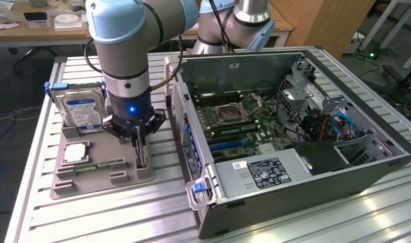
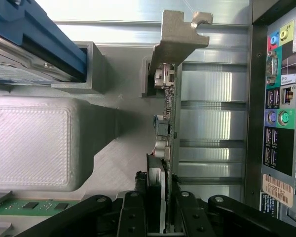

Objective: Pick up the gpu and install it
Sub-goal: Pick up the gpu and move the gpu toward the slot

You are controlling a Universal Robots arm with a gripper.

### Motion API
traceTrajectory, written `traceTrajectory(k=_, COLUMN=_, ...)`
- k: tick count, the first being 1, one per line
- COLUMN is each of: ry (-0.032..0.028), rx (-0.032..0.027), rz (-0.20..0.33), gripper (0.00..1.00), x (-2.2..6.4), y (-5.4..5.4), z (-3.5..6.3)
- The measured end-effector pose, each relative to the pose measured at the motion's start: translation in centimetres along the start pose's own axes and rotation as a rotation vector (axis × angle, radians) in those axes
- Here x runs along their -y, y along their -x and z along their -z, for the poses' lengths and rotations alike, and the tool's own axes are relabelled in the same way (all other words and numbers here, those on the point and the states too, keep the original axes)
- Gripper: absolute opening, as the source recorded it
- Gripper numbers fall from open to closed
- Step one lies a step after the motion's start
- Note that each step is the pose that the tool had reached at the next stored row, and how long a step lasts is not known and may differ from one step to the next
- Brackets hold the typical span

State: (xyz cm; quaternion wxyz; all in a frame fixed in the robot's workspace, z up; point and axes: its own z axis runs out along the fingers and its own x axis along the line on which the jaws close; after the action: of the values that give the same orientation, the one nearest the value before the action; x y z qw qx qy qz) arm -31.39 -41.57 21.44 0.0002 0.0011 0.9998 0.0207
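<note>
While the arm point(image 1: 127, 61) hangs over the gray holder tray point(image 1: 90, 186), entries run across the exterior view from 9 o'clock to 3 o'clock.

- Hard drive point(image 1: 83, 110): upright in a slot at the tray's 11 o'clock corner, blue label facing out.
- White square block point(image 1: 77, 152): flat on the tray, at 6 o'clock of the drive.
- Green memory stick point(image 1: 100, 165): standing on its long edge, at 5 o'clock of the block.
- gpu point(image 1: 142, 158): standing on edge, seated in a slot along the tray's 3 o'clock side.
- Gripper point(image 1: 139, 144): directly above the card. Its fingers point(image 2: 133, 207) are drawn in to a narrow gap and clamped on the upper edge, one on each face. The silvery bracket point(image 2: 177, 39) is at the card's far end in the wrist view.
- Open computer case point(image 1: 306, 190): on the counter point(image 1: 124, 217) at 3 o'clock of the tray, just beside it.
</note>
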Motion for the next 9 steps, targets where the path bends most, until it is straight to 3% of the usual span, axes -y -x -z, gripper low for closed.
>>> traceTrajectory(k=3, ry=0.0001, rx=-0.0002, rz=0.000, gripper=0.27, x=-0.02, y=0.0, z=0.61)
traceTrajectory(k=9, ry=0.0004, rx=-0.0001, rz=0.000, gripper=0.27, x=-0.12, y=0.0, z=2.98)
